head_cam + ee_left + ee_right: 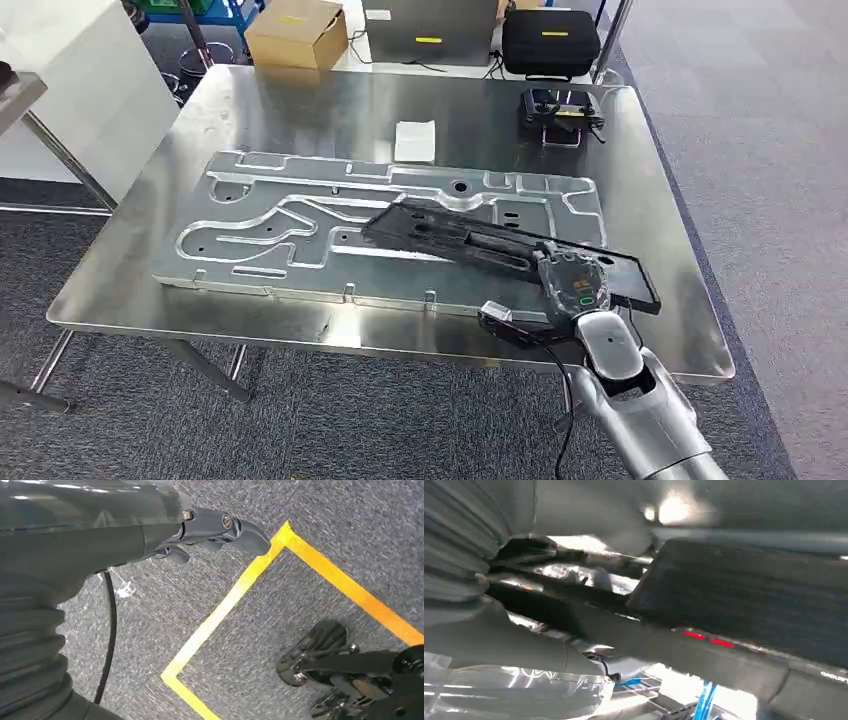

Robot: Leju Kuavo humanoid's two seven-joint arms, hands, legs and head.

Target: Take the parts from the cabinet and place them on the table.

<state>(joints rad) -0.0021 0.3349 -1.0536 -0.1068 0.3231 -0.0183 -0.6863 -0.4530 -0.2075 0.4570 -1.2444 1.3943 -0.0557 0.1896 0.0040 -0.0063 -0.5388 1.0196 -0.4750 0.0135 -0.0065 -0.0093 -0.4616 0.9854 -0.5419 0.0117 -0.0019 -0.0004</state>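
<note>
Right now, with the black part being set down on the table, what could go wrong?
1. The right hand holds the long black part near one end, so the far end may swing or scrape across the machined aluminium plate under it.
2. The held end overhangs the plate toward the table front edge; released there, the part could tip or slide off.
3. The left hand hangs over the floor, offering no support.

Long black frame part [470, 240]: flat, slotted plastic piece, lying diagonally across the near-right area of the bench [300, 100]. Far end rests on the big machined aluminium plate [300, 215]; near end overhangs the plate toward the bench's right front edge. Right hand [572, 285] grips it near that end.
</note>
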